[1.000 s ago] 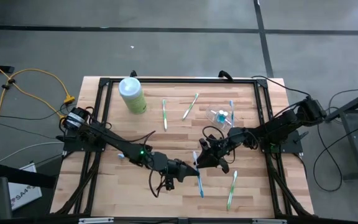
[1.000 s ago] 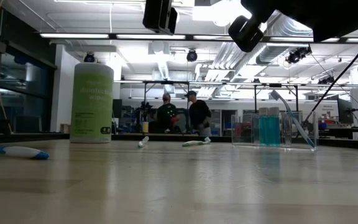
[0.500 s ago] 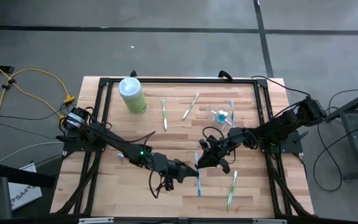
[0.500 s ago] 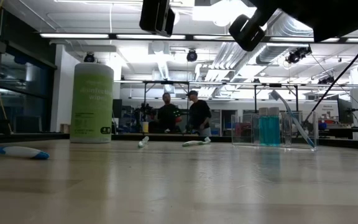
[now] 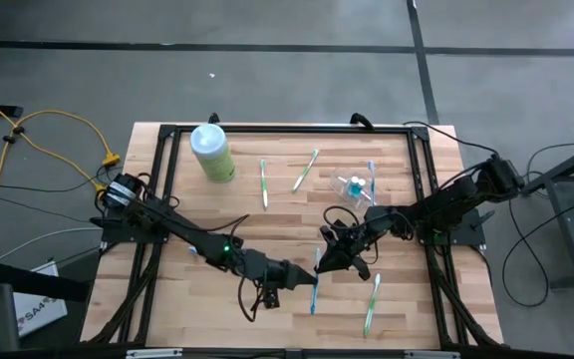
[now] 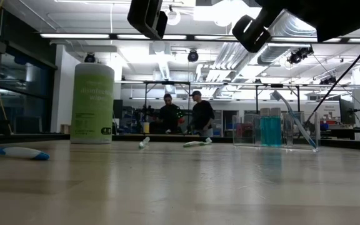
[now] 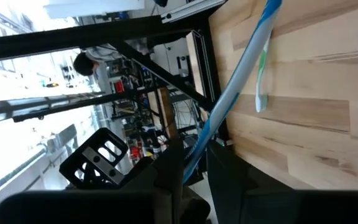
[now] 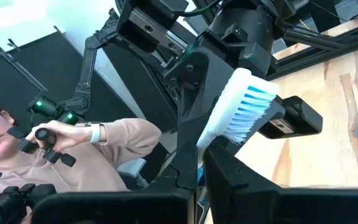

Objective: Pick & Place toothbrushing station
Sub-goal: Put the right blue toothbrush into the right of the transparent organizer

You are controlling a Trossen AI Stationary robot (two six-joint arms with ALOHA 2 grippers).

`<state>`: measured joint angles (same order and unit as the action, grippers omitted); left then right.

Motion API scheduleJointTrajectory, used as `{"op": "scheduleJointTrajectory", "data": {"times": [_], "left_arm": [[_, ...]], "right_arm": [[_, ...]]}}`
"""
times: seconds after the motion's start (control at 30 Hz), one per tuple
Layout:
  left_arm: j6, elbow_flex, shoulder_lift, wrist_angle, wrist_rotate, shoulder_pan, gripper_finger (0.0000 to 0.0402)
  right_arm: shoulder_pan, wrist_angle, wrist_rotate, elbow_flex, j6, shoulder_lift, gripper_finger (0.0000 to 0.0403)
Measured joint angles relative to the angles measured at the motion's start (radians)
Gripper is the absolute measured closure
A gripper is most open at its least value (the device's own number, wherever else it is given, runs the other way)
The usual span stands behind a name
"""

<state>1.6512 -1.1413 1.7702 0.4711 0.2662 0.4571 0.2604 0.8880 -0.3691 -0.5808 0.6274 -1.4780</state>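
The see-through holder [image 5: 353,185] stands at the table's far right with a blue toothbrush [image 5: 372,176] leaning in it; it also shows in the low view [image 6: 274,129]. My left gripper [image 5: 302,276] and my right gripper [image 5: 327,257] meet above the table's middle. Only the right is shut on one blue-and-white toothbrush [image 5: 314,287]. In the left wrist view its long handle [image 7: 241,68] runs away from my fingers. In the right wrist view its bristled head [image 8: 241,109] stands past my fingers, with the left gripper behind it. My left gripper is opening, with the blue toothbrush's handle [image 7: 194,155] loose between its two fingers, coming level from the table's left, across the brush. The long part of the handle sticks out toward the near edge, clear of the table. My right gripper pinches the same toothbrush just below its head [image 8: 202,149] between its two fingers, coming from the table's right. The bristles stick out beyond the fingertips. The brush is lifted clear of the table.
A pale-green bottle [image 5: 211,152] stands far left. Two green toothbrushes [image 5: 264,182] [image 5: 305,170] lie near the far edge, another [image 5: 372,302] near right, a blue-and-white one [image 6: 14,152] under the left arm. A black frame [image 5: 287,128] rims the table. People show beyond the table [image 6: 183,115] [image 8: 48,143].
The held toothbrush's near end has swung a little toward the table's left, while its head end stays at my right gripper. My left gripper has shifted slightly toward the near edge.
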Motion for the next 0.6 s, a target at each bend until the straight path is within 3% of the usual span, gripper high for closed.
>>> {"op": "scheduleJointTrajectory", "data": {"times": [0.17, 0.6], "left_arm": [[-0.032, 0.000, 0.000, 0.002, 0.049, 0.010, 0.0344], [-0.074, -0.001, 0.000, -0.002, 0.048, 0.013, 0.0343]], "right_arm": [[0.000, 0.010, -0.001, 0.000, 0.005, 0.000, 0.0399], [0.010, 0.009, 0.002, 0.001, 0.030, 0.003, 0.0400]]}}
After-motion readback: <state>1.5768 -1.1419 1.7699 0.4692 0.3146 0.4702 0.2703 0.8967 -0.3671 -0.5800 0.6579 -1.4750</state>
